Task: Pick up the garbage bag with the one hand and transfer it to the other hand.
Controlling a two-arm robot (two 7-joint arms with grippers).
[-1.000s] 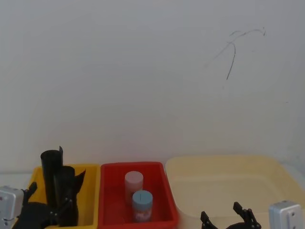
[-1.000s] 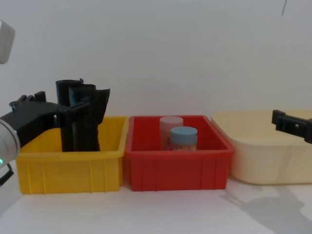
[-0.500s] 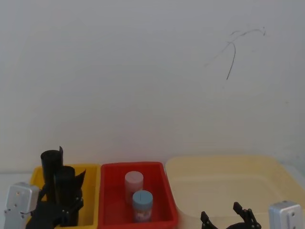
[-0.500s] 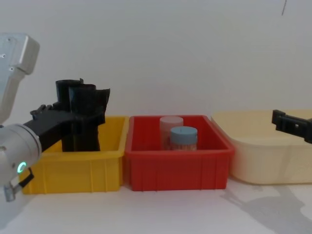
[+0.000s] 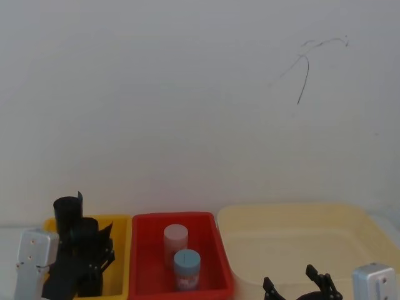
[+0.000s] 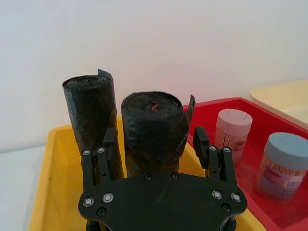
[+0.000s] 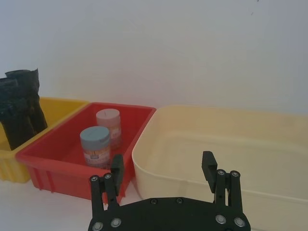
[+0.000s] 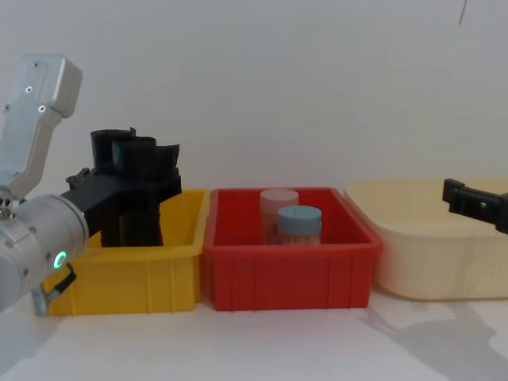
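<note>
At the far left, your left gripper [image 6: 155,138] reaches into the yellow bin [image 8: 119,278], its silver-grey arm [image 8: 32,266] showing a green ring light in the chest view. The fingers [image 6: 109,139] are spread and stand one on each side of the garbage bag [image 6: 154,113]. A narrow gap shows at each side in the left wrist view, so they have not clenched on it.

The garbage bag stands upright in the yellow bin, a black roll of crinkled film whose top rises well above the rim. A second black roll [image 6: 89,110] stands just beside it, farther from your gripper and a little taller. You cannot tell whether the two rolls touch.

To the right, set against the yellow bin, is the red bin [image 8: 286,274]. It holds a pink-lidded jar [image 8: 278,198] and, in front of it, a blue-lidded jar [image 8: 298,225], the two close together.

Next comes the cream bin [image 8: 429,262].

At the far right, your right gripper [image 7: 162,165] hangs low in front of the cream bin, well apart from the garbage bag. Its fingers [image 7: 208,163] are released and hold nothing.
</note>
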